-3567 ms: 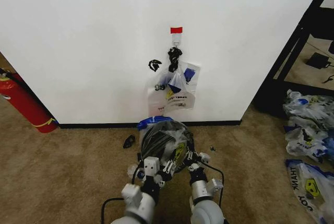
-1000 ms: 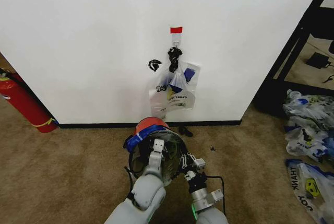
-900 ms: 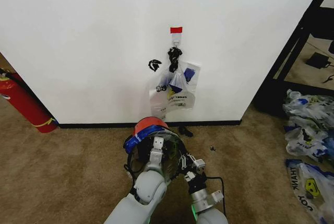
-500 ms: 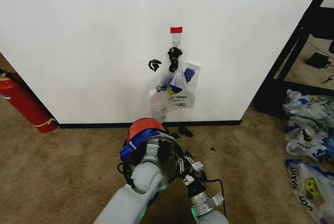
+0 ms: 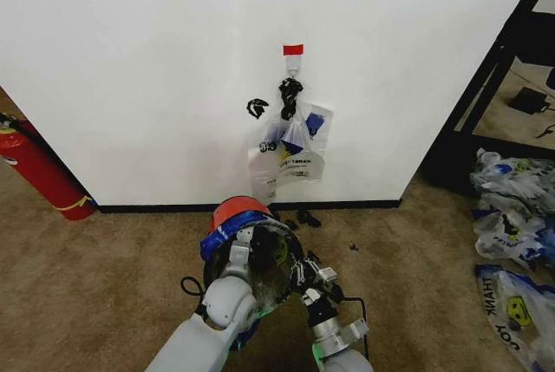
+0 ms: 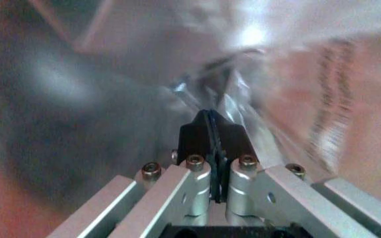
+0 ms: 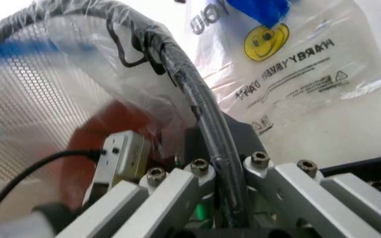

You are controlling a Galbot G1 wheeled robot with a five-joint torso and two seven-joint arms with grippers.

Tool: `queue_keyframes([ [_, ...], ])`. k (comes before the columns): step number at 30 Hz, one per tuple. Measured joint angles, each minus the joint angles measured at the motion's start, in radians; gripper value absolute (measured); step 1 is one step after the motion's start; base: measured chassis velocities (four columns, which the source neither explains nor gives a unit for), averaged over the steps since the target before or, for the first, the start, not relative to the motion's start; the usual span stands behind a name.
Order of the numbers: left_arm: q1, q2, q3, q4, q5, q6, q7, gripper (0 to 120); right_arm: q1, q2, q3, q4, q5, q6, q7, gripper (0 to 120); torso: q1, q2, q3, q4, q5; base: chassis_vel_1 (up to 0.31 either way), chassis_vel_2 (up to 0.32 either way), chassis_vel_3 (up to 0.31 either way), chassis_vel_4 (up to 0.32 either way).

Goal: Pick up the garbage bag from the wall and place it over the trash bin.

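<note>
The trash bin (image 5: 238, 212) lies tipped on the carpet by the wall (image 5: 130, 60), its red bottom turned up toward the wall. The clear garbage bag (image 5: 222, 236) is wrapped over its rim, a blue handle showing on the left. My left gripper (image 5: 246, 247) reaches into the bin's mouth; in the left wrist view that gripper (image 6: 210, 117) is shut, pinching clear film (image 6: 237, 94). My right gripper (image 5: 300, 273) is at the rim's right side. In the right wrist view it (image 7: 214, 135) is shut on the black rim (image 7: 184, 84) with bag film (image 7: 111, 64) over it.
A bunch of like bags (image 5: 290, 151) hangs from the hook under red tape (image 5: 293, 49). Black clips (image 5: 303, 216) lie by the baseboard. A red fire extinguisher (image 5: 39, 172) stands left. A black rack (image 5: 486, 86) and stuffed smiley bags (image 5: 512, 216) are right.
The bin has gone from upright to tipped, red bottom up. In the last second my left arm swung left and lower, the blue handle staying on the bin's rim.
</note>
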Motion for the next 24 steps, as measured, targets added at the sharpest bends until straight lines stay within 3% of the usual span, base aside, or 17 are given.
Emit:
queue_keyframes([
  [9,0.07,0.037,0.019,-0.124,0.002,-0.041,0.04,0,0.013,0.025,0.017,-0.017,0.012,-0.001,0.042,0,0.0,0.0,0.0,-0.0001,0.0002,0.0,0.0,0.0,0.0],
  [15,0.206,0.109,-0.002,-0.331,0.024,-0.099,0.102,0,0.072,0.064,0.039,-0.087,0.009,-0.017,0.111,0,0.0,0.0,0.0,0.0,0.0,0.0,0.0,0.0,0.0],
  [18,0.251,0.139,-0.036,-0.39,0.024,-0.143,0.146,0,0.087,0.076,0.041,-0.093,0.026,-0.033,0.157,0,0.0,0.0,0.0,-0.0001,0.0,0.0,0.0,0.0,0.0],
  [22,0.375,0.269,-0.118,-0.516,0.022,-0.191,0.235,0,0.099,0.084,0.039,-0.073,0.076,-0.096,0.273,0,0.0,0.0,0.0,-0.0003,0.0002,0.0,0.0,0.0,0.0],
  [24,0.459,0.349,-0.172,-0.564,0.035,-0.219,0.253,7,0.101,0.083,0.038,-0.061,0.092,-0.117,0.319,0,0.0,0.0,0.0,0.0002,0.0,0.0,0.0,0.0,0.0],
])
